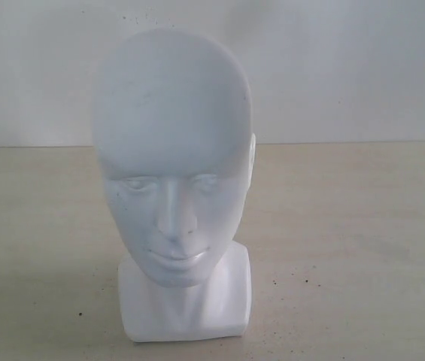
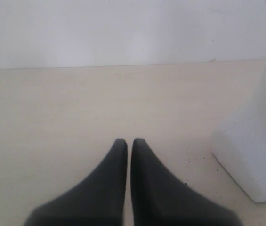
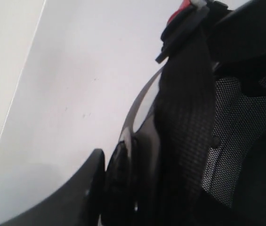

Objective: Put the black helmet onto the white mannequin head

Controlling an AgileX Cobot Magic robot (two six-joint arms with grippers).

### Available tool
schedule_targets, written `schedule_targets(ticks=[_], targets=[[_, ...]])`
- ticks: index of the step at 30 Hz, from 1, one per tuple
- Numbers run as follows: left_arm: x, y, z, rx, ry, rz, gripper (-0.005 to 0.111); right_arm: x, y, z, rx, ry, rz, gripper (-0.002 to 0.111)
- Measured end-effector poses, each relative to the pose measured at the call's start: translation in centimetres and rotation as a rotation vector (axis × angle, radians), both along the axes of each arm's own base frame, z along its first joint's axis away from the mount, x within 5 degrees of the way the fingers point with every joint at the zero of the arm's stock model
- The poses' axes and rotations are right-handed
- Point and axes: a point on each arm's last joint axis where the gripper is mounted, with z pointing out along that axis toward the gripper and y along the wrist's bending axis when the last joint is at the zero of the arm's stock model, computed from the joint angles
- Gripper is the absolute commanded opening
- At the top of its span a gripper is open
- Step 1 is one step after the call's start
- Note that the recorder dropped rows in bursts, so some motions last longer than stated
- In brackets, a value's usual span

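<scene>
On a pale beige tabletop [image 1: 362,248] flecked with small dark specks, the white mannequin head [image 1: 173,180] stands upright near the middle, face turned to the exterior camera and bare on top. Behind it the table ends in a straight line against a plain white wall [image 1: 347,68].

Neither arm shows in the exterior view. The left gripper [image 2: 129,143] hovers low over the table to the left of the mannequin's block base, its dark fingers [image 2: 111,179] drawn almost together with only a thin slit between them and nothing in it. From that wrist only a corner of the base and a strip of neck are in frame.

The black helmet [image 3: 236,132] appears in the right wrist view alone, cut off on every side: mesh lining, a broad black strap [image 3: 184,108] and a red buckle [image 3: 182,12], with the white wall behind. The right gripper [image 3: 105,165] clamps the helmet's rim; one finger [image 3: 92,188] presses the outer edge, while the other is hidden. Where the helmet hangs relative to the head cannot be told.
</scene>
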Motion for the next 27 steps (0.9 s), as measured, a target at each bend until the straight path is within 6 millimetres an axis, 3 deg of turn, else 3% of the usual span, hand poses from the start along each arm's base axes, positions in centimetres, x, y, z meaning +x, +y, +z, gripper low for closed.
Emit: schedule_targets(ticks=[6, 13, 21, 27], targets=[[0.0, 0.0, 0.0, 0.0, 0.0, 0.0, 0.005, 1.0, -2.3, 0.1, 0.281, 0.009, -0.178, 0.0], [0.0, 0.0, 0.0, 0.0, 0.0, 0.0, 0.005, 1.0, -2.2, -0.1, 0.279, 0.022, -0.172, 0.0], [0.0, 0.0, 0.0, 0.0, 0.0, 0.0, 0.005, -0.5, -0.7, 1.2, 0.445, -0.042, 0.182, 0.0], [0.0, 0.0, 0.0, 0.0, 0.0, 0.0, 0.005, -0.5, 0.5, 1.9, 0.563, -0.069, 0.374, 0.0]])
